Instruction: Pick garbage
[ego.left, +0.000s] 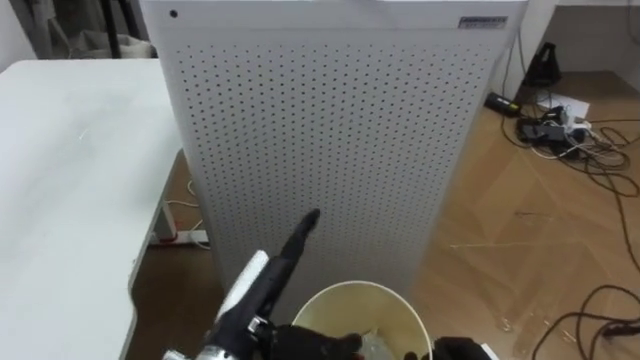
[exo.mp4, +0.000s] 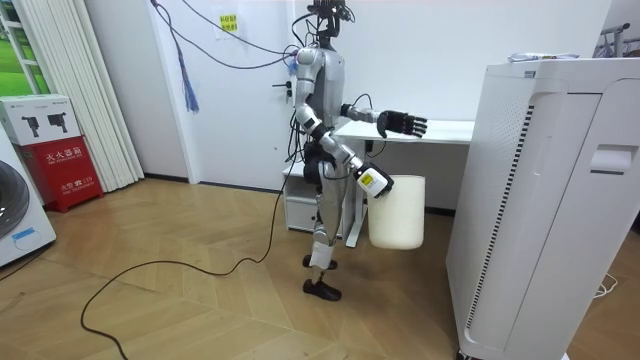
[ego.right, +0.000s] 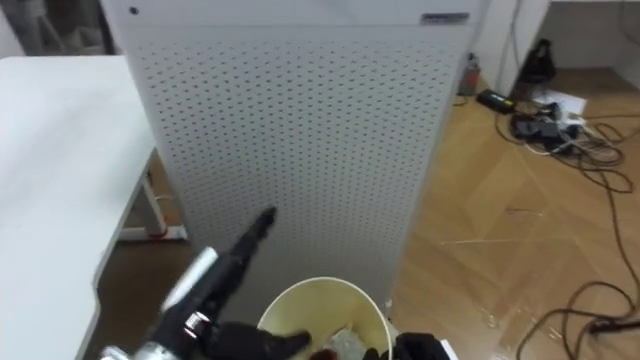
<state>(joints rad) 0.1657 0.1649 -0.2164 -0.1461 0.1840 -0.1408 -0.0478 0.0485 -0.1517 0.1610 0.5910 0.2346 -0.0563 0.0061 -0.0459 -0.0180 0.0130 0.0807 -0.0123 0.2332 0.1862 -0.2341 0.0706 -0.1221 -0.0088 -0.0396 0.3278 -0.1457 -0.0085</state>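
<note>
Air purifier (ego.left: 330, 130): on the floor (ego.left: 520, 230), straight before the robot; counter (ego.left: 70, 170) at its left;
Waste bin (ego.left: 350, 300): between robot and air purifier; scraps (ego.left: 378, 346) inside;
Cables (ego.left: 560, 125): on the floor, right of the air purifier, further back

Left hand (exo.mp4: 401, 123) outstretched, fingers straight.

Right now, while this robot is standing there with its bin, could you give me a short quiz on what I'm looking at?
1. True or false: the bin stands on the floor.
2. Which robot hand carries the bin? A) left B) right
3. Fill in: the white table lies on the robot's ____ side.

Key
1. False. It hangs clear of the floor.
2. B. The bin hangs from the right robot hand. The left robot hand is held out open, higher up.
3. Left.
</note>
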